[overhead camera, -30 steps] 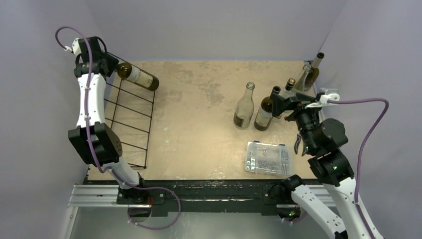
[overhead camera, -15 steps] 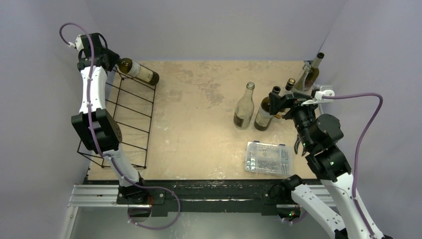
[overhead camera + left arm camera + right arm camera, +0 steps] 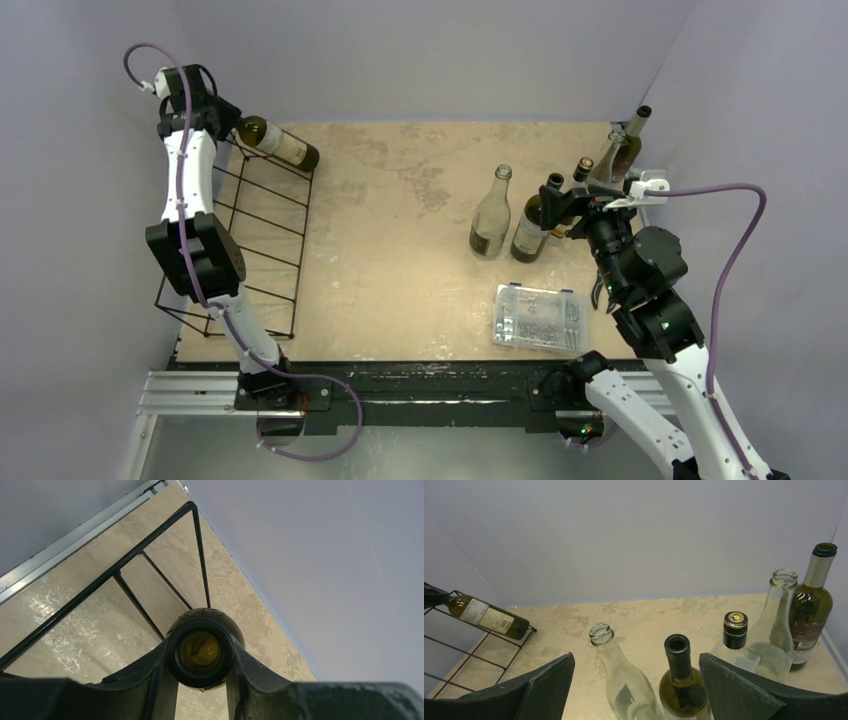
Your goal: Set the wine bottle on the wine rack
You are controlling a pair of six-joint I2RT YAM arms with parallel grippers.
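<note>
Mottled beige tabletop (image 3: 400, 260), lavender walls (image 3: 420, 50), left gripper (image 3: 222, 122) pinching wine bottle (image 3: 282, 148) neck at wine rack (image 3: 262, 240) far corner, farther back than before, right gripper (image 3: 568, 205) spread wide.

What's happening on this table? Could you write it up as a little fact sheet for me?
Held: bottle, neck gripped in the shut left jaws
Bottle position: lying at the far end of the rack
Standing bottles: five, upright, on the table's right side
Right jaws: open, gripping nothing, facing the standing bottles
Box: clear, lidded, near the front edge, just in front of the standing bottles
</note>
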